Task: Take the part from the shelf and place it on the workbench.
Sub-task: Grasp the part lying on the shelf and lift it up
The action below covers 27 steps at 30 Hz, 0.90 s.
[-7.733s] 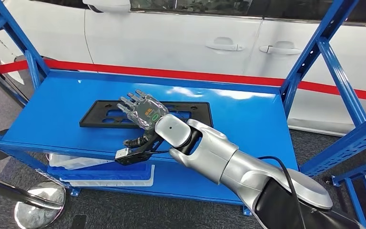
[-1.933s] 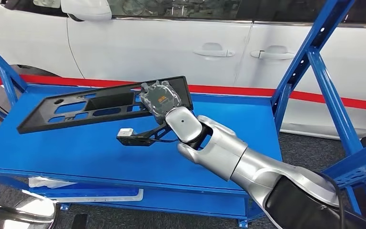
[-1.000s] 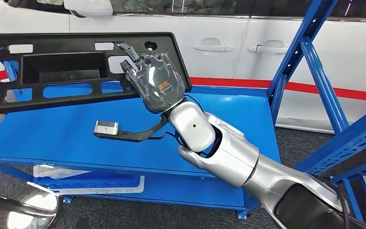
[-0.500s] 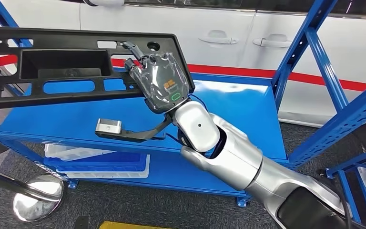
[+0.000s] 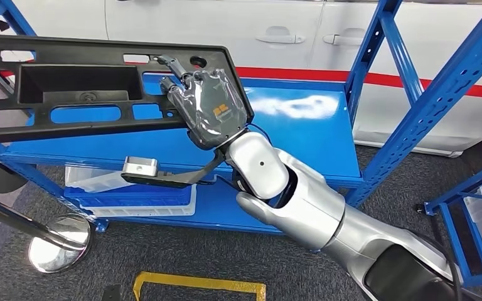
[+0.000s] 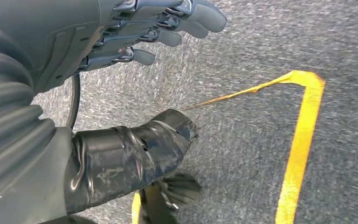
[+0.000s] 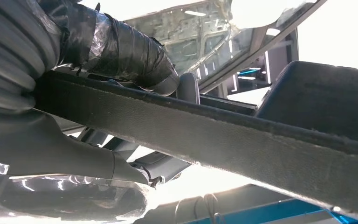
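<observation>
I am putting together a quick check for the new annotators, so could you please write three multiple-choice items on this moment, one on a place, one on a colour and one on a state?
1. Where is the black part?
A. Flat on the top shelf
B. Lifted clear above the blue shelf
C. On the floor

2. What colour is the tape line on the floor?
A. Yellow
B. Green
C. White

3. What is the left hand doing?
A. Gripping the part
B. Pressing on the shelf
C. Holding nothing, above the floor

Answers:
1 B: in the head view the right hand holds the part by one end, with shelf surface showing through its cut-outs.
2 A: the line on the grey carpet is yellow.
3 C: the left wrist view shows its fingers apart over bare carpet.
</observation>
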Each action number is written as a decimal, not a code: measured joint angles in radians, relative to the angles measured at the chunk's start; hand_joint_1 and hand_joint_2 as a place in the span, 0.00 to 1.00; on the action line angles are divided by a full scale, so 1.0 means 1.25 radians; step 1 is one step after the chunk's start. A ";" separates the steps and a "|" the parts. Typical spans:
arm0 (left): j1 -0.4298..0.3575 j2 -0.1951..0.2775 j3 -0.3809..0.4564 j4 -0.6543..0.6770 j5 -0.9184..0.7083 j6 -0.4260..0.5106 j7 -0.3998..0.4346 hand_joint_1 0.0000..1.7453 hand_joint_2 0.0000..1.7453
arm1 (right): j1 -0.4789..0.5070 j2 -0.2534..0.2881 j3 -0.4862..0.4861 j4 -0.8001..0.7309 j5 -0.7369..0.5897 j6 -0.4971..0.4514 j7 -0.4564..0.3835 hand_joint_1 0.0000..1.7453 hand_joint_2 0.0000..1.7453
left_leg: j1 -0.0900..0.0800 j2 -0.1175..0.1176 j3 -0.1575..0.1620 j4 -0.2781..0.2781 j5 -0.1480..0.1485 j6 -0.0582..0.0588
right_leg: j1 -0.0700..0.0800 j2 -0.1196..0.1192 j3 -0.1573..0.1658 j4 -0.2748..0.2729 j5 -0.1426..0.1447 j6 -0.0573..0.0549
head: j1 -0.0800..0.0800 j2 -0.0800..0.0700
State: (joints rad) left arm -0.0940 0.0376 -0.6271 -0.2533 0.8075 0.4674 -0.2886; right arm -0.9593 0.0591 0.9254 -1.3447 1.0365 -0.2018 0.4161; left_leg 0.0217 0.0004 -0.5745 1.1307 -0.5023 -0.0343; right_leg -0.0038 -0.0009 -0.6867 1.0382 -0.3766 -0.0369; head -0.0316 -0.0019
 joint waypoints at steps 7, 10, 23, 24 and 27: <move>-0.001 0.000 -0.002 0.000 0.000 0.000 0.007 0.00 1.00 | 0.003 -0.001 0.000 -0.003 0.009 -0.026 -0.008 1.00 1.00 | -0.002 0.003 0.032 -0.108 0.014 0.044 | 0.001 0.000 -0.028 0.028 -0.020 0.028 | 0.002 0.000; -0.001 0.001 -0.002 0.000 0.000 0.000 0.008 0.00 1.00 | 0.005 -0.002 0.000 -0.003 0.014 -0.030 -0.008 1.00 1.00 | -0.005 0.005 -0.004 -0.107 0.044 0.054 | -0.003 0.001 -0.056 0.175 -0.137 0.033 | 0.006 0.000; 0.002 0.024 -0.003 0.002 0.003 0.011 0.051 0.00 1.00 | 0.006 -0.001 -0.001 -0.004 0.015 -0.025 -0.008 1.00 1.00 | -0.002 0.003 -0.112 -0.027 0.033 0.007 | -0.001 -0.004 0.104 -0.012 -0.074 -0.002 | 0.006 0.000; 0.002 0.028 -0.003 0.002 0.006 0.013 0.053 0.00 1.00 | 0.006 -0.001 -0.001 -0.004 0.015 -0.025 -0.007 1.00 1.00 | -0.002 0.003 -0.126 0.022 -0.009 0.003 | -0.001 -0.004 0.091 -0.011 -0.064 -0.004 | 0.005 0.000; 0.001 0.041 -0.003 0.002 0.017 0.022 0.064 0.00 1.00 | 0.007 -0.001 -0.001 -0.004 0.015 -0.025 -0.005 1.00 1.00 | -0.001 0.003 -0.134 0.138 -0.038 -0.002 | 0.001 -0.003 0.047 -0.006 -0.034 -0.006 | 0.005 0.000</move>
State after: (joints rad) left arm -0.0925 0.0891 -0.6313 -0.2506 0.8288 0.4950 -0.2090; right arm -0.9502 0.0580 0.9247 -1.3497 1.0555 -0.2328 0.4097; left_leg 0.0199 0.0047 -0.7421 1.3032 -0.5496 -0.0366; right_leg -0.0026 -0.0051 -0.6280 1.0312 -0.4187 -0.0442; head -0.0258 -0.0019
